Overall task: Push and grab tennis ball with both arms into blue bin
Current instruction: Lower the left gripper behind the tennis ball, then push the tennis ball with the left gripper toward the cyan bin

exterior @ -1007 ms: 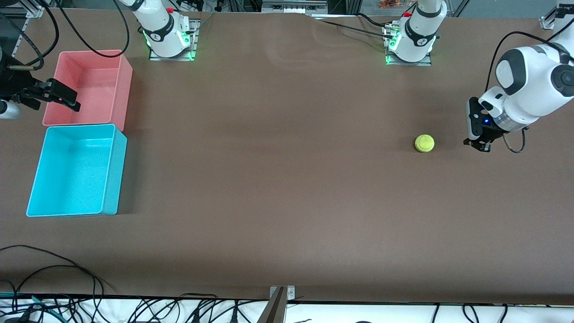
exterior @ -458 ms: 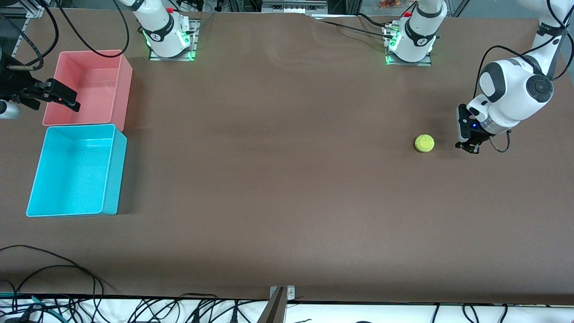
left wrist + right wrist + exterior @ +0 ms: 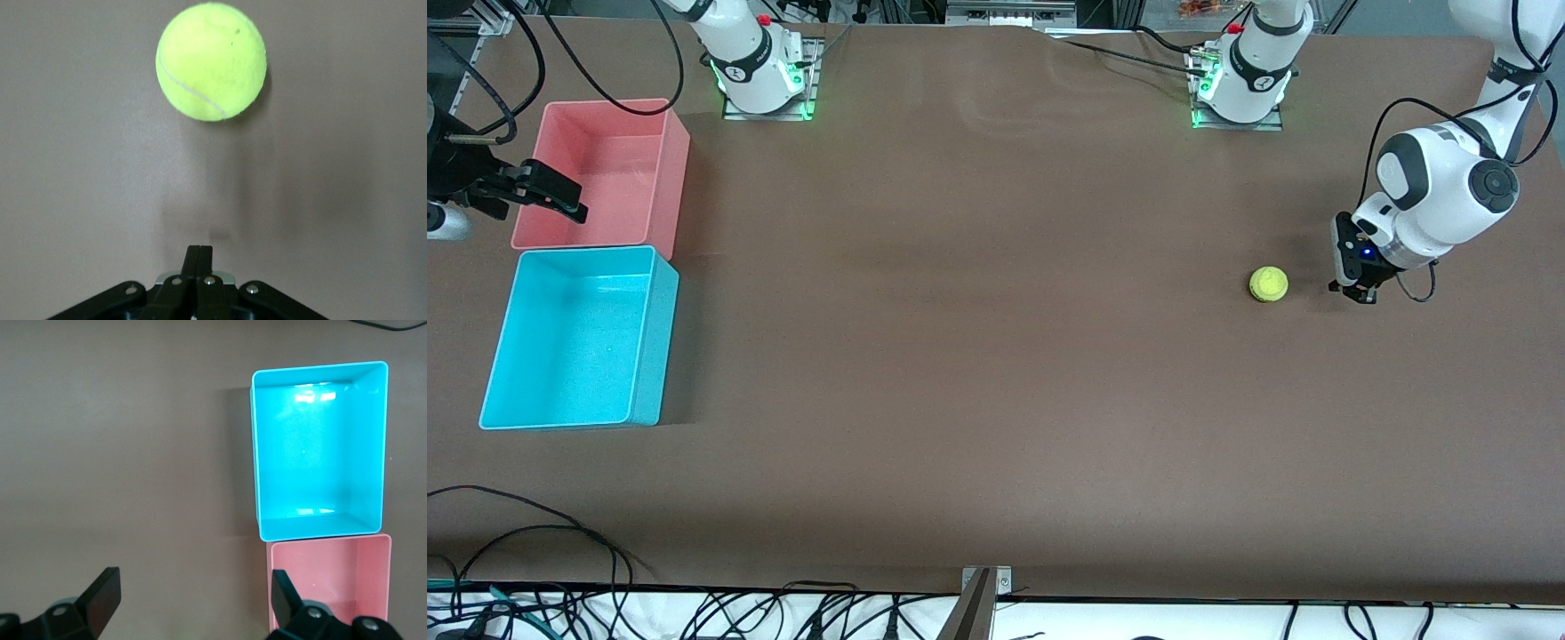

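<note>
One fuzzy yellow-green tennis ball (image 3: 1268,284) sitting on brown desk (image 3: 996,373), likely light, rolling easily. Left gripper (image 3: 1352,292), fingers (image 3: 198,267) together, poising beside it for centred push. Right gripper (image 3: 560,197), fingers apart, waiting over pink plastic tub (image 3: 609,129) beside cyan plastic bin (image 3: 654,338).

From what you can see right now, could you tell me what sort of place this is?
Most likely a robotics lab bench: two Franka arms bolted to a brown table, loose cables along its edge, and a staged exercise, with a tennis ball beside the shut left gripper and the open right gripper waiting over a pink bin next to the blue bin.
</note>
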### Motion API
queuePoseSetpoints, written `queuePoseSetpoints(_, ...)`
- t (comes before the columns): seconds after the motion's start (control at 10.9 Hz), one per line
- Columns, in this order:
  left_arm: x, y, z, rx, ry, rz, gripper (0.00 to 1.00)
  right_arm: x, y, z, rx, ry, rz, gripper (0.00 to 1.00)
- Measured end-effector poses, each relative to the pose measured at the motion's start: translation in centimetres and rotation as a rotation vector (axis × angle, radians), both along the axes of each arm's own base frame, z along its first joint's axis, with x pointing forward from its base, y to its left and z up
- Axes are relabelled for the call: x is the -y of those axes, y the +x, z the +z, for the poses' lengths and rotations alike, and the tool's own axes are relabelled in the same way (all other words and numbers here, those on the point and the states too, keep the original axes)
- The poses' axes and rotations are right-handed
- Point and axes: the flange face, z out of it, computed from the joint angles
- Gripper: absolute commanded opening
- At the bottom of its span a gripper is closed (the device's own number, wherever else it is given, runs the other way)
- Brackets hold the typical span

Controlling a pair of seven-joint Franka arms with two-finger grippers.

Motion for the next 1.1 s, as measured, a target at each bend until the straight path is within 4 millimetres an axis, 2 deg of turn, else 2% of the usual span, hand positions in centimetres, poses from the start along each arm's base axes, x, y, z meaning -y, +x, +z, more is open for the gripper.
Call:
queuePoseSetpoints(0.37, -1.0, -1.0, -1.5, 0.010, 0.002, 0.027, 0.00, 0.4, 0.0, -0.4, -0.017, -0.012, -0.006, 1.00)
queuePoseSetpoints(0.64, -2.5, -1.8, -2.3, 0.013, 0.011, 0.041, 0.00, 1.1, 0.0, -0.4, -0.017, -0.022, -0.015, 1.00)
queuePoseSetpoints(0.73, -2.2, -2.1, -2.8, 0.012, 0.009, 0.043, 0.00, 1.6, 0.0, -0.4, -0.017, -0.023, -0.025, 1.00)
queuePoseSetpoints(0.82, -1.1, -2.6, -3.3, 0.008, 0.003, 0.052, 0.00, 2.1, 0.0, -0.4, -0.018, -0.023, -0.034, 1.00)
queuePoseSetpoints(0.92, 1.0, -2.8, -3.8, 0.002, -0.010, 0.065, 0.00, 2.3, 0.0, -0.4, -0.019, -0.023, -0.037, 1.00)
queuePoseSetpoints(1.1, 6.8, -3.0, -4.2, 0.003, -0.038, 0.102, 0.00, 2.3, 0.0, -0.4, -0.021, -0.023, -0.037, 1.00)
